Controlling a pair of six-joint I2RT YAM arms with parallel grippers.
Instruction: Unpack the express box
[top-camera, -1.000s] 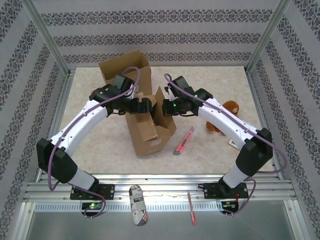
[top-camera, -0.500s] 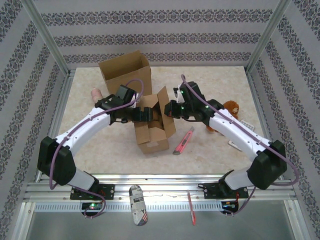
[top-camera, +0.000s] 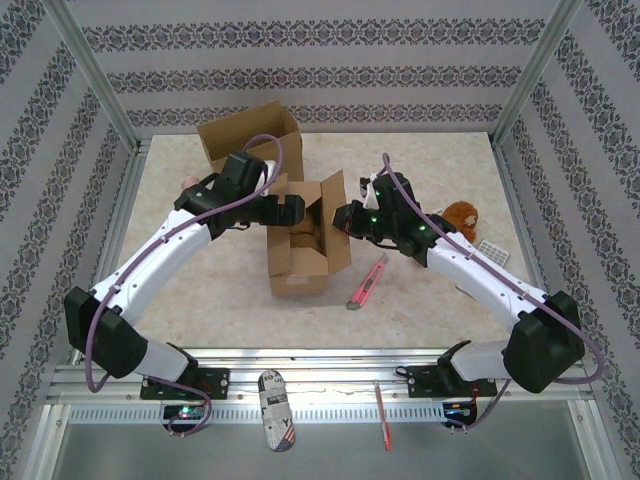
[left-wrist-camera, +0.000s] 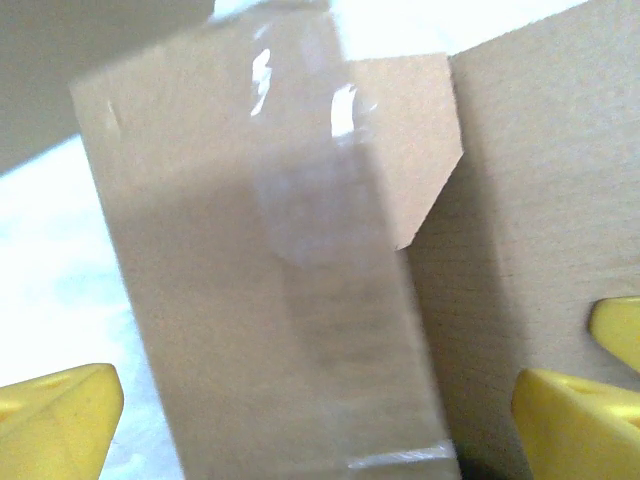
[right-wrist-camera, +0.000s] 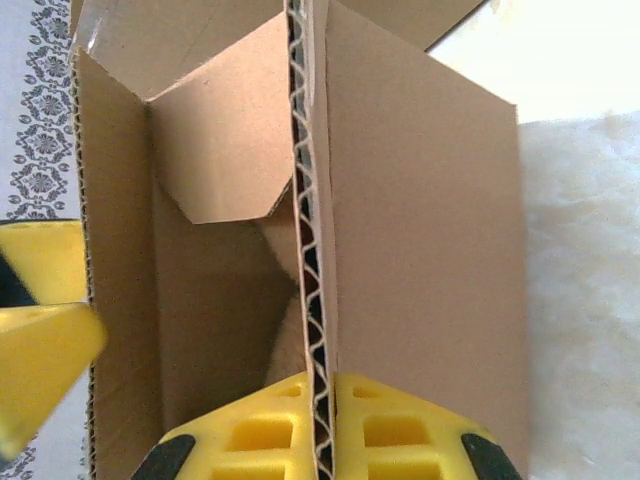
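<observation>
From above, the box (top-camera: 305, 250) stands open in the middle of the worktop (top-camera: 200, 300), between both arms. A knife (top-camera: 367, 283) lies near it.

In the left wrist view, the left jaws are wide open and hold nothing. A flap with shiny tape (left-wrist-camera: 300, 200) sits between them.

In the right wrist view, the right jaws pinch the box's thin wall (right-wrist-camera: 312, 250). The box looks light and stiff, but it could bend or tip. That wall edge seems a good place to hold.
</observation>
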